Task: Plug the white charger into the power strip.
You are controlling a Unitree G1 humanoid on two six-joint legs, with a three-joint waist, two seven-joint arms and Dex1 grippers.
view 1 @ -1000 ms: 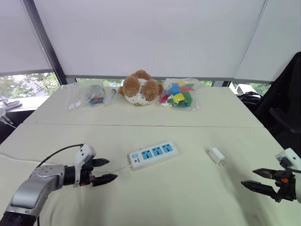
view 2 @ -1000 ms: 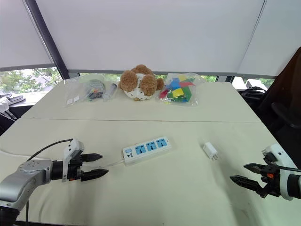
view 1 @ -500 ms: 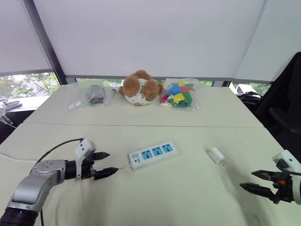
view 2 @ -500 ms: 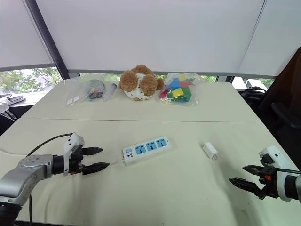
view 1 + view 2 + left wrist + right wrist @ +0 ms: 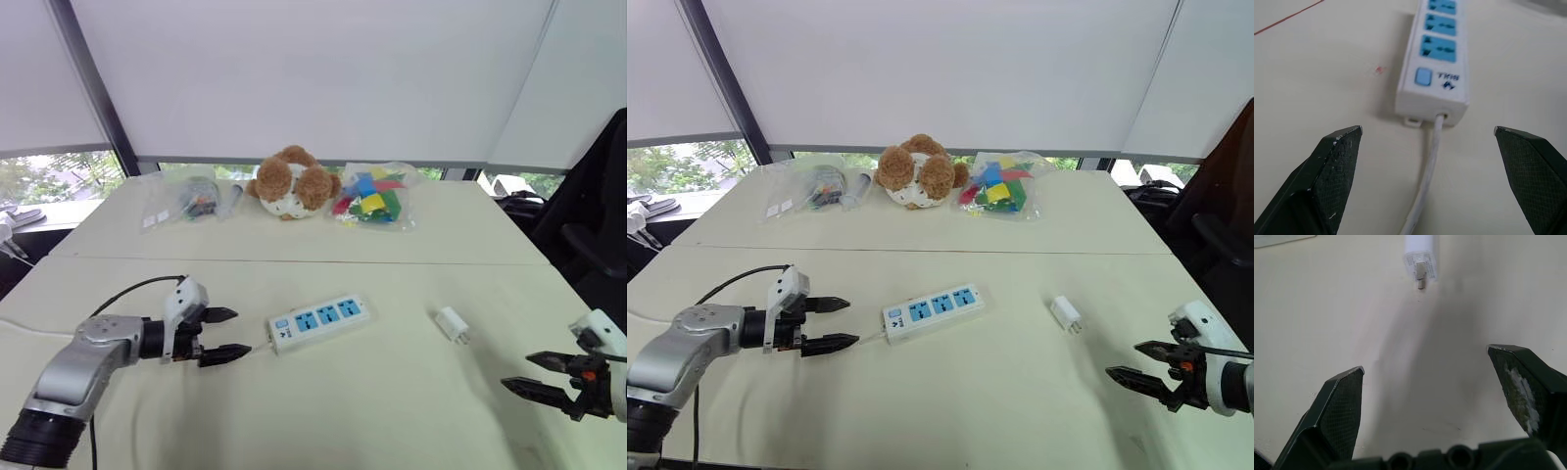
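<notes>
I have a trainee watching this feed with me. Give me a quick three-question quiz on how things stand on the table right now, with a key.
1. True or false: the white charger is already plugged into the power strip.
2. Which tool is nearer the power strip? A) the left tool; B) the right tool; C) both are equally far.
3. Fill in the blank: both tools are ____ and hold nothing.

Key: 1 false, as the charger lies loose on the table, apart from the strip; 2 A; 3 open.
</notes>
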